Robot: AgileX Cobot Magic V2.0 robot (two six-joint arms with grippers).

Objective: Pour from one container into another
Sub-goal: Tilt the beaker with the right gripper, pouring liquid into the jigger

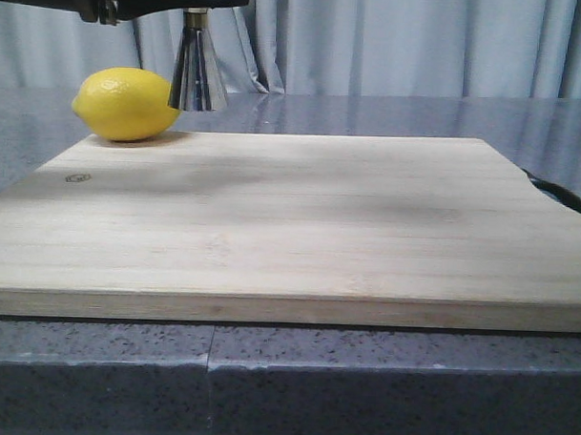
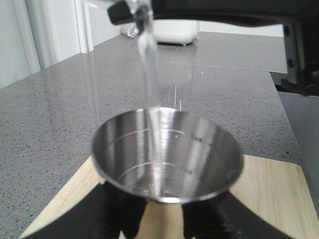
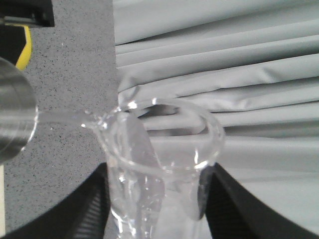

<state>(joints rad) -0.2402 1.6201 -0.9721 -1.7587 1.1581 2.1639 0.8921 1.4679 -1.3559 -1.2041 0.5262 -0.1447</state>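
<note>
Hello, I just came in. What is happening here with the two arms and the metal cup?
The robot is in the middle of pouring. The right gripper holds the glass beaker tipped, and a thin clear stream runs from its lip into the steel jigger, which the left gripper holds upright above the wooden cutting board. A lemon lies at the board's far left corner, beside the jigger in the front view.

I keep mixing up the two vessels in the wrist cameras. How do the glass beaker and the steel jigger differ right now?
The glass beaker is clear; the steel jigger is opaque and mirror-shiny. The beaker is tipped and giving out a stream of water; the jigger stands upright, receiving it. The beaker has a pouring lip; the jigger's rim is plain and round. Both are open-topped and held between dark gripper fingers.
</note>
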